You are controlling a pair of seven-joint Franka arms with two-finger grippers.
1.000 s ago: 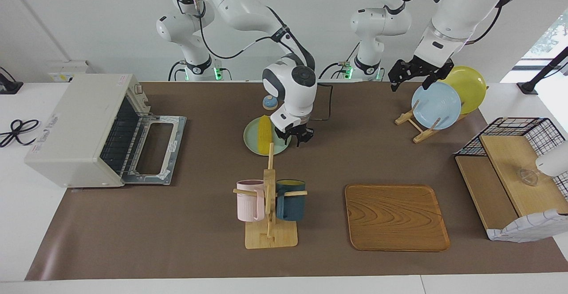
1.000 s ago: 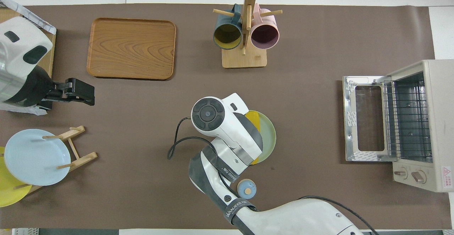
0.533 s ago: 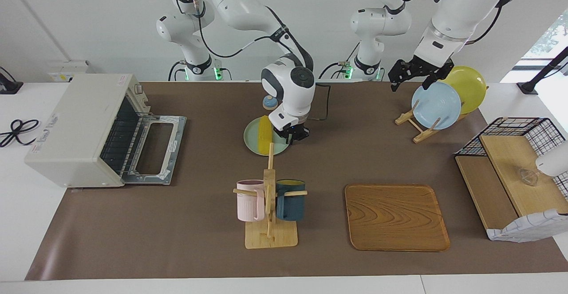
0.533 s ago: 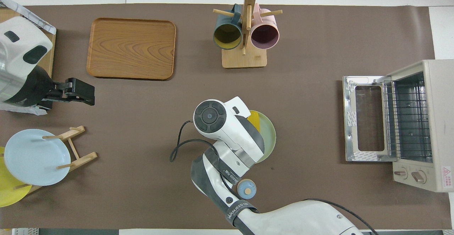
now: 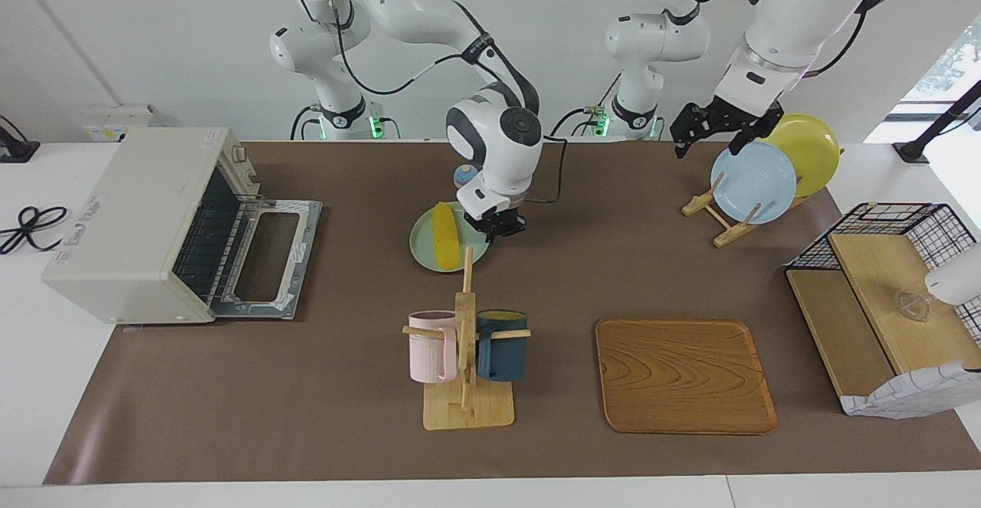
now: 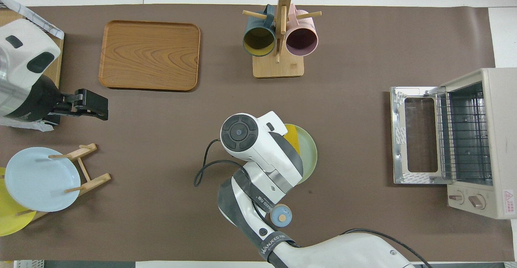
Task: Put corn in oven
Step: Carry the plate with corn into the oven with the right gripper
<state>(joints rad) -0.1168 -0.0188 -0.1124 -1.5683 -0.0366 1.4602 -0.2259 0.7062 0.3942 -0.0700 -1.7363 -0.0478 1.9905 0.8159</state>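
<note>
- Right gripper (image 5: 498,226): jaws pressed together; it sits low at the edge of the green plate (image 5: 424,254), on the plate's side toward the left arm's end. Whether it touches or holds the plate rim I cannot tell.
- Left gripper (image 5: 709,131): jaws spread, empty, hanging over the table just beside the plate rack (image 5: 720,221); this arm waits.
- Nearest the robots: a small blue knob-topped lid (image 6: 280,215) on the mat, partly covered by the right arm. The arm's band reads "WANJEED" plus letters too small to read.
- Plate rack holds a light blue plate (image 5: 753,181) and a yellow plate (image 5: 808,152), both on edge.
- Corn (image 5: 443,234): lying flat on the green plate, mid-table, just beside the right gripper, not gripped. Overhead, only its end shows (image 6: 293,136) past the right wrist.
- Oven (image 5: 138,221): at the right arm's end, well apart from the corn. Door (image 5: 268,257) dropped fully open, wire rack (image 6: 464,134) visible inside. Red warning-triangle sticker near the two dials (image 6: 508,198), text unreadable; faint lettering on the top panel, also unreadable.
- Farther out: wooden tray (image 5: 684,375) and a wooden mug stand (image 5: 466,385) carrying a pink mug (image 5: 431,345) and a dark blue mug (image 5: 502,345).
- Left arm's end: a wire basket with wooden boards (image 5: 881,286).
</note>
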